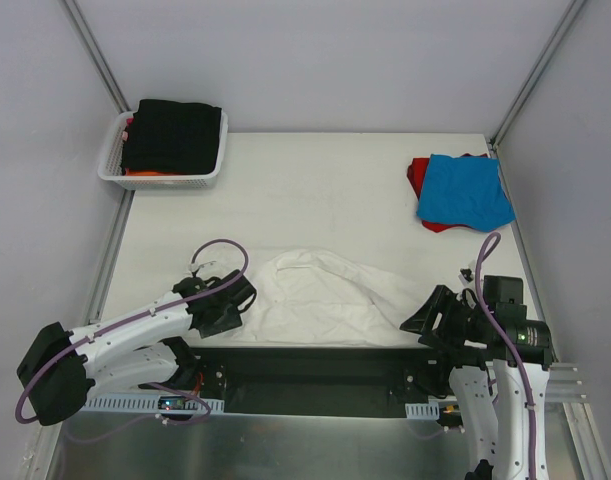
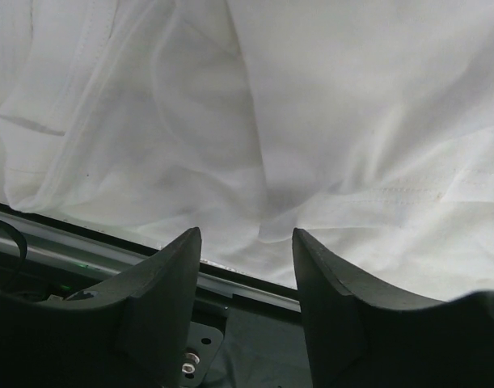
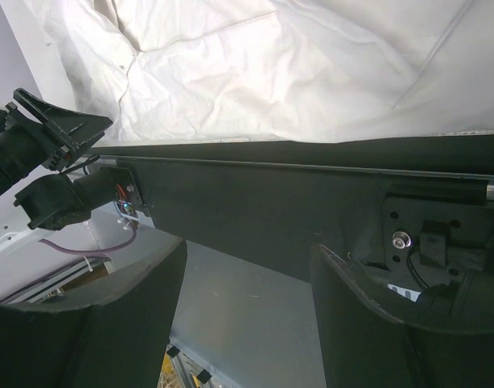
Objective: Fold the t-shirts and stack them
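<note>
A large white t-shirt point(image 1: 325, 298) lies crumpled along the table's near edge, and it also fills the left wrist view point(image 2: 311, 121) and the top of the right wrist view point(image 3: 271, 73). My left gripper point(image 1: 245, 300) sits at its left end, open, with its fingertips point(image 2: 190, 242) just short of the hem and nothing between them. At the shirt's right end my right gripper point(image 1: 412, 322) is open and empty point(image 3: 248, 246), off the cloth over the dark base rail. A blue t-shirt point(image 1: 465, 190) lies folded on a red one point(image 1: 416, 176) at the back right.
A white lattice basket point(image 1: 112, 160) at the back left holds a black shirt point(image 1: 175, 135) over an orange one point(image 1: 145, 172). The dark mounting rail point(image 1: 315, 370) runs along the near edge between the arm bases. Grey walls close in both sides.
</note>
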{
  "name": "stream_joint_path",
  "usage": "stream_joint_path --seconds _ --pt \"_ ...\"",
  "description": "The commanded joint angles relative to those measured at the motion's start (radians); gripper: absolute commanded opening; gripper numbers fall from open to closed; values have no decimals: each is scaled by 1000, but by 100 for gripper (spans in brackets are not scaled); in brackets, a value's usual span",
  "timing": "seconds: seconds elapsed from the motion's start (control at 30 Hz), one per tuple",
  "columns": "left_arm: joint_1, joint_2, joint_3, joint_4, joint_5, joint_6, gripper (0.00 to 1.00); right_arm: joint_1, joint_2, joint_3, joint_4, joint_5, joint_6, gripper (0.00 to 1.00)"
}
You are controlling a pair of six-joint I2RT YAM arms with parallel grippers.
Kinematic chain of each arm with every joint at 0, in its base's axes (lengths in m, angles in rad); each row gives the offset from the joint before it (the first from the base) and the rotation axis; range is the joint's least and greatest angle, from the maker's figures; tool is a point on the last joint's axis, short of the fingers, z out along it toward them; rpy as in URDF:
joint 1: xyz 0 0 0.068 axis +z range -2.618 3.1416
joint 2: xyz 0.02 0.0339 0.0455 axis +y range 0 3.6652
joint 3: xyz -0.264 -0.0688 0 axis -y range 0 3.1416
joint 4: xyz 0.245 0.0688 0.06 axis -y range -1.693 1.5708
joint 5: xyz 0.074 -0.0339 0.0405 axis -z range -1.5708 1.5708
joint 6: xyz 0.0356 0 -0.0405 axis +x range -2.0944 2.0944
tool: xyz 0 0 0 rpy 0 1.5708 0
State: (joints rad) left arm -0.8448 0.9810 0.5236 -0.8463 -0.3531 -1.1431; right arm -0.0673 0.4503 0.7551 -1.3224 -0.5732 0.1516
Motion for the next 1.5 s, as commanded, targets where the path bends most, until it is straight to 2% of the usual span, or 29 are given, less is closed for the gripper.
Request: stream_joint_path --seconds 0.0,0.2,0.27,0.3,0.4,0.7,1.13,1.2,1.23,1.3,1.47 --pt "-8 -13 10 -30 -33 -20 45 9 -9 4 -58 -11 -4 66" --pt "-8 7 23 -30 -37 -14 24 11 -13 3 -61 -10 -4 66" --pt "-8 13 23 -22 -35 -10 25 11 -13 4 -63 -11 -4 66" --pt "-8 16 23 -17 -32 -9 31 11 -13 6 -63 -10 -4 66" --pt "-8 13 9 45 -18 22 36 11 -16 6 -66 -8 -4 66" --pt "-8 56 -31 168 36 46 31 11 -13 16 -74 -2 -7 66" --pt "-8 51 -54 145 39 54 31 11 -22 16 -84 4 -6 66" --pt "-8 48 -54 145 39 54 28 11 -28 15 -86 6 -4 66" --pt "-8 48 -51 145 39 54 17 11 -28 13 -87 6 -3 66" --pt "-8 50 -45 145 39 59 1 11 -30 12 -87 7 -3 66" --pt "-8 61 -10 139 34 77 0 11 -33 6 -84 9 0 66"
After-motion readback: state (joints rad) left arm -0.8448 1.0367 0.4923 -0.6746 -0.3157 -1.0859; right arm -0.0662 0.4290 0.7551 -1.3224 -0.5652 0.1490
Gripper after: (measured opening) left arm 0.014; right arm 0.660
